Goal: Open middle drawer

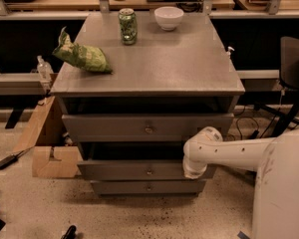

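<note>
Grey three-drawer cabinet (149, 73) in centre view. Middle drawer (134, 170), with a small brass knob (149, 172), sits between top drawer (147, 128) and bottom drawer (148, 187), a dark gap above it. White arm (239, 153) reaches in from the right. Gripper (193, 172) is at the middle drawer's right end, against its front; cannot tell whether spread or closed. On top: green chip bag (82, 58), green can (128, 26), white bowl (168, 18).

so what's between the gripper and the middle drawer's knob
Only bare front of the middle drawer, in the camera view; the gripper sits near its right end, the knob at centre.
</note>
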Tool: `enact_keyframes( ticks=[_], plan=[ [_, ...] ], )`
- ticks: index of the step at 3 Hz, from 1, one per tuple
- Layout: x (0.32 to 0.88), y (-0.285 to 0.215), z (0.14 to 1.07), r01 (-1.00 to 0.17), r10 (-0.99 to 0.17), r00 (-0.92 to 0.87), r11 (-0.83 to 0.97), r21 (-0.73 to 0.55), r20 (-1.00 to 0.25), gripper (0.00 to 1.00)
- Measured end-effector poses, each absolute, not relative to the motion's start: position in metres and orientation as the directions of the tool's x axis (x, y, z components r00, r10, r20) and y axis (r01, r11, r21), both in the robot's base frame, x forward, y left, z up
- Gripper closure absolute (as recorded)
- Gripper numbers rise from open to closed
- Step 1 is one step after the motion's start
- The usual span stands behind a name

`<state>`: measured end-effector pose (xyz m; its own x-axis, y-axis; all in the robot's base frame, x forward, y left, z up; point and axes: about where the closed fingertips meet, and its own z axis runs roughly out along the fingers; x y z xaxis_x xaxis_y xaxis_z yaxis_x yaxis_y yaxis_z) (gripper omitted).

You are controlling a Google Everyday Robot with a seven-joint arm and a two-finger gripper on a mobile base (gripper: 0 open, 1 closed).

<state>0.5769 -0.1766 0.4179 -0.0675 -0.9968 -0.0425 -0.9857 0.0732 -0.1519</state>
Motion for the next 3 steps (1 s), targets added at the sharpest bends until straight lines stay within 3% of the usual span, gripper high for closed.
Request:
enact_keyframes(
  ticks=[3],
  plan=[
    [0.5769,-0.1766,0.4180,-0.986,-0.997,-0.067,0.073,-0.152,-0.043,1.00]
  ],
)
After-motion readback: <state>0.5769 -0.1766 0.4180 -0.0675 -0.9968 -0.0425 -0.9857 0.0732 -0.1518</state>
